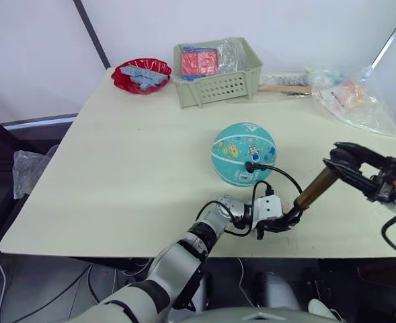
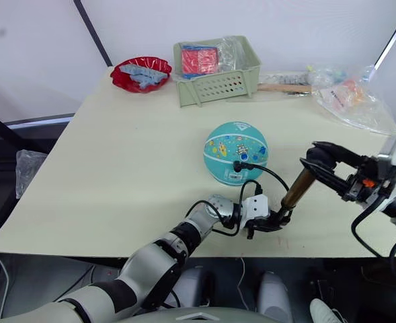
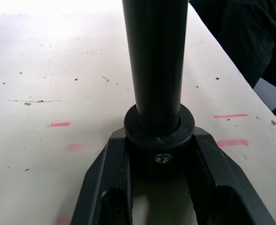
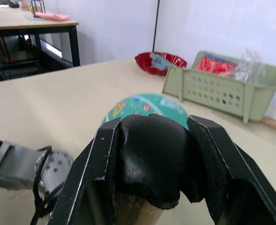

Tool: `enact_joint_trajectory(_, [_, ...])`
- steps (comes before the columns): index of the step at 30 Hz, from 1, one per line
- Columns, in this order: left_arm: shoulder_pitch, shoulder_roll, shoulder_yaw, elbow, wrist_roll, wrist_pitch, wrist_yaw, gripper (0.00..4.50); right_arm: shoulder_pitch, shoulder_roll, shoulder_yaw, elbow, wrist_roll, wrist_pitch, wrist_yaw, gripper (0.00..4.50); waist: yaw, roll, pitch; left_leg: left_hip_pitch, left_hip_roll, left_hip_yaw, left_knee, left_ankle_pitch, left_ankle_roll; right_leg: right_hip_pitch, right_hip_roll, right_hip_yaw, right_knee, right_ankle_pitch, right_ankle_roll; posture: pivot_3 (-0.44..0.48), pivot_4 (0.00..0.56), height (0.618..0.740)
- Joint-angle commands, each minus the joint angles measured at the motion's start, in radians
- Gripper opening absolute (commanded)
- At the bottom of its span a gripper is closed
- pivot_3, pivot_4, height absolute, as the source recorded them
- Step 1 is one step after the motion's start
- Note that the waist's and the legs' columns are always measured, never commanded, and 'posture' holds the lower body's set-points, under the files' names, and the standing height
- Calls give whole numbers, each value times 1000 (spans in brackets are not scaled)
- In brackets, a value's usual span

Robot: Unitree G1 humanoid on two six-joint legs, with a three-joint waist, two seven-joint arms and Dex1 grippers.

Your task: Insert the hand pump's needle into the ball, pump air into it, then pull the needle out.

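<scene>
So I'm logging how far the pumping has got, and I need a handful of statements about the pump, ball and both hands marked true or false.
1. The needle fitting sits at the ball, joined to the pump by the black hose. True.
2. The left hand grips the hand pump at its lower black end. True.
3. The right hand is open and clear of the pump. False: it is shut on the pump's black handle.
4. The ball rests inside the green basket. False: it sits on the table, nearer the robot than the basket.
5. The pump lies flat on the table. False: it slants up from the left hand to the right hand.
</scene>
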Motion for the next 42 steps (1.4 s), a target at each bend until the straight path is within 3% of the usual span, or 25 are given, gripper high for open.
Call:
enact_joint_trajectory(1, [39,19,-31,76,48,46,3,1034,-92,-80,-178,-25,113,18,-37,1646,1,0,1,0,0,0,0,0,0,0,0,0,0,0,0,0,150,738])
enact_joint_trajectory(6, [39,19,-32,76,46,46,2,1034,-119,-95,-199,-22,157,57,-61,1646,1,-3,4,-1,0,0,0,0,0,0,0,0,0,0,0,0,150,738])
enact_joint_trajectory(10, [39,15,-33,74,45,47,2,1034,-40,-32,-141,-51,105,56,-45,1646,1,-3,4,-3,0,0,0,0,0,-1,0,0,-1,0,0,0,150,738])
enact_joint_trajectory(21, [44,21,-31,70,45,47,4,1034,144,191,113,36,-185,-132,25,1646,-1,-8,-5,2,2,0,0,0,0,1,2,0,0,0,0,0,150,738])
enact_joint_trajectory(31, [40,25,-28,71,45,48,5,1034,215,259,310,196,-450,-300,40,1646,-2,-10,-11,2,2,-1,0,0,0,1,3,0,0,0,0,0,150,738])
enact_joint_trajectory(35, [41,26,-29,70,46,47,4,1034,214,271,310,168,-428,-316,32,1646,-3,-9,-12,2,2,-1,0,0,0,1,3,0,0,0,0,0,150,738])
enact_joint_trajectory(42, [41,29,-29,70,48,46,2,1034,174,208,181,13,-253,-221,4,1646,-1,-4,-8,2,2,-1,-1,0,0,1,2,0,0,0,0,0,150,738])
